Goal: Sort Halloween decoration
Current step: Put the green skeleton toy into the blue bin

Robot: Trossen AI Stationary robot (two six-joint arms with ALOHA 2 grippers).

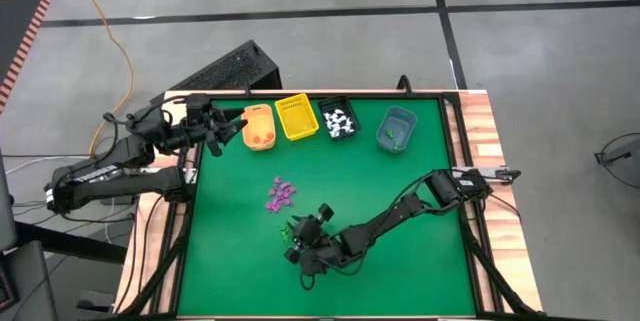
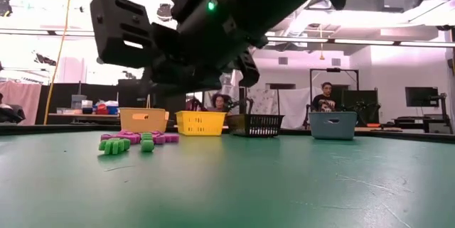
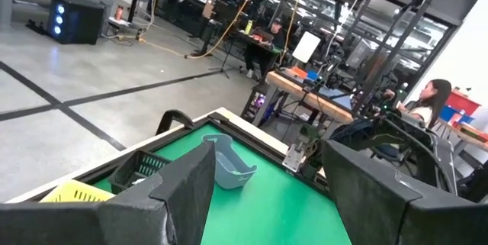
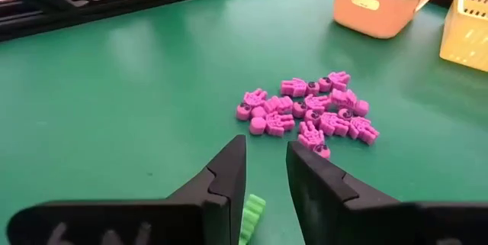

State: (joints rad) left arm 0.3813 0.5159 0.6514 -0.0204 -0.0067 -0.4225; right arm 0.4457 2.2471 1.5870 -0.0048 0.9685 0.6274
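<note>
The green pieces are being worked on now. The right hand (image 1: 293,233) is being held low over the green worktop (image 1: 400,261), its fingers (image 4: 229,172) spread narrowly, with one green trinket (image 4: 253,213) lying between the tips, not yet gripped as far as can be told. A few more green trinkets (image 2: 117,144) are lying just beside it in the low view. The next move is judged to call for closing on that single piece without nudging its neighbours, then carrying it to the grey-blue bin (image 1: 397,129), where green bits are already showing.

The purple trinkets (image 4: 309,113) are lying in a loose pile near the middle of the worktop, still unsorted; they are small moulded plastic shapes, matte, some hand-like with dark dots. White pieces are sitting in the black mesh bin (image 1: 339,119); the yellow bin (image 1: 296,117) is slotted, the orange bin (image 1: 260,128) smooth-walled and rounded.

The left hand (image 1: 232,129) is being held spread beside the orange bin, empty.
</note>
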